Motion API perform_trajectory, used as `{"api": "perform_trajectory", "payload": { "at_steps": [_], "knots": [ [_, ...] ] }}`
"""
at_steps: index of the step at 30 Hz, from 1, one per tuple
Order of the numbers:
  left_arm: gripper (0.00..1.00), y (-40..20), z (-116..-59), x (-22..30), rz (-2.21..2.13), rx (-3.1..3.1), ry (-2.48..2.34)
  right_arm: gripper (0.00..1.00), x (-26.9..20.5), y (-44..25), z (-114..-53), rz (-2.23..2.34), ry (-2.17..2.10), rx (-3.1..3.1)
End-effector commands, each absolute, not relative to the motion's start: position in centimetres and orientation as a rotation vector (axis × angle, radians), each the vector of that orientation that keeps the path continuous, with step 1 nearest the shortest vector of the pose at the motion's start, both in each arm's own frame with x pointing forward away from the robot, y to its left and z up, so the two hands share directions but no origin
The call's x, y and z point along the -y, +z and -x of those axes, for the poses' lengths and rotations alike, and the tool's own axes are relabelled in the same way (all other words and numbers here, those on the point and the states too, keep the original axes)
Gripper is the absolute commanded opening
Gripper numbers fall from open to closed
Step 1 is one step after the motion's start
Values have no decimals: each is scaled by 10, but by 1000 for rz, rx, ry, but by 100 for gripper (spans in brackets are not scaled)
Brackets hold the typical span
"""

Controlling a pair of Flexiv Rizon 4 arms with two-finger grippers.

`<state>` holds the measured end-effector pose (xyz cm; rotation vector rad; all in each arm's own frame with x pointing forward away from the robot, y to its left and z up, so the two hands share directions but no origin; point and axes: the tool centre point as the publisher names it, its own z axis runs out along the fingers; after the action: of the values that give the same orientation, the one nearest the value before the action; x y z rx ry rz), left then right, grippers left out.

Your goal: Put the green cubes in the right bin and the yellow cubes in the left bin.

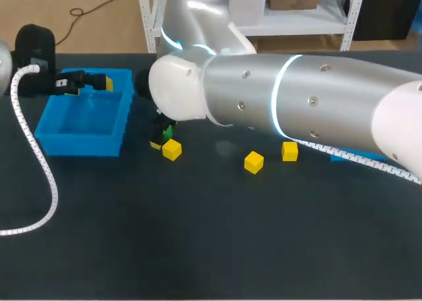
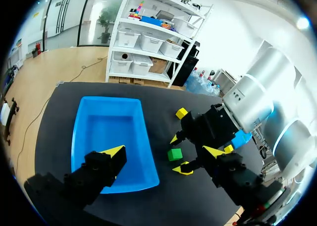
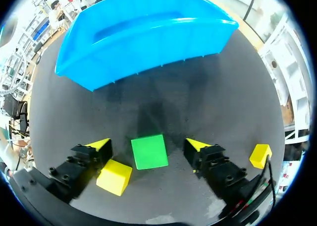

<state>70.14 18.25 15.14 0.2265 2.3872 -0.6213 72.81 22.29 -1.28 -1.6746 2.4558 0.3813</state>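
A green cube (image 3: 149, 151) lies on the black table between the open fingers of my right gripper (image 3: 148, 144), with a gap on each side. In the head view this cube (image 1: 167, 131) is half hidden under my right gripper (image 1: 162, 133), whose arm reaches past the middle. Four yellow cubes (image 1: 171, 149) (image 1: 254, 162) (image 1: 289, 151) lie on the table; the nearest (image 3: 114, 177) sits against one right finger. My left gripper (image 1: 89, 84) hangs open and empty over the left blue bin (image 1: 82, 119). From the left wrist, my left gripper (image 2: 163, 151) looks down on the bin (image 2: 109, 137) and the green cube (image 2: 174, 154).
Only a sliver of the right blue bin (image 1: 343, 157) shows under my big right arm (image 1: 297, 100). The left arm's white cable (image 1: 39, 162) trails across the table's left side. Bare dark tabletop (image 1: 198, 235) spreads toward the front.
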Motion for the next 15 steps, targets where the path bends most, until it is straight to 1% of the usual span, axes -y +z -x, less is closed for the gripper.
{"api": "perform_trajectory", "payload": {
  "at_steps": [1,11,15],
  "knots": [
    [100,150,-700,-185,-231,-2377,-634,0,-218,-12,-723,1640,410,-2425],
    [100,150,-700,-185,-231,-2377,-634,0,-216,-12,-723,1633,410,-2427],
    [100,150,-700,-185,-231,-2377,-634,0,-214,0,-728,1583,451,-2426]
  ]
}}
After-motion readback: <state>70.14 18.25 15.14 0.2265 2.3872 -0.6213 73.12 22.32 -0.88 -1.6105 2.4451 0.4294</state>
